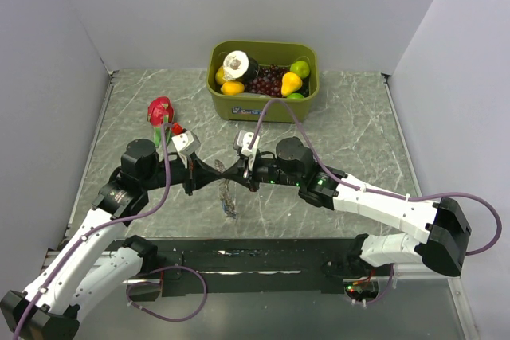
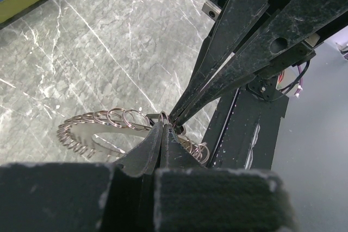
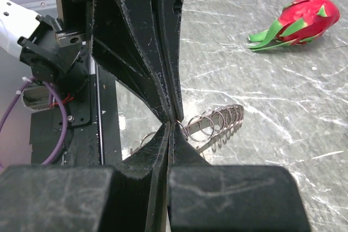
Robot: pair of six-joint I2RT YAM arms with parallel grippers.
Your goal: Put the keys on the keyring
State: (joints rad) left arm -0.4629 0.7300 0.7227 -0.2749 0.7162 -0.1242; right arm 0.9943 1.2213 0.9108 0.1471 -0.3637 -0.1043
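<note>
Both end effectors (image 2: 165, 127) (image 3: 173, 124) tight on keyring (image 2: 103, 119)

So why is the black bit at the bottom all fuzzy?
Left wrist view: the left gripper blurs at its base, too near the lens; the keyring looks sharp. Right wrist view: same for the right gripper; the dragon fruit is crisp.

A green tub (image 1: 263, 107) stood at the far edge of my marbled grey desk (image 1: 358, 141), holding grapes (image 1: 267, 81), a pear (image 1: 291, 84), a lime (image 1: 300, 68) and an orange (image 1: 233, 87). A dragon fruit (image 1: 160, 109) lay on the desk to its left, apart from it.
</note>
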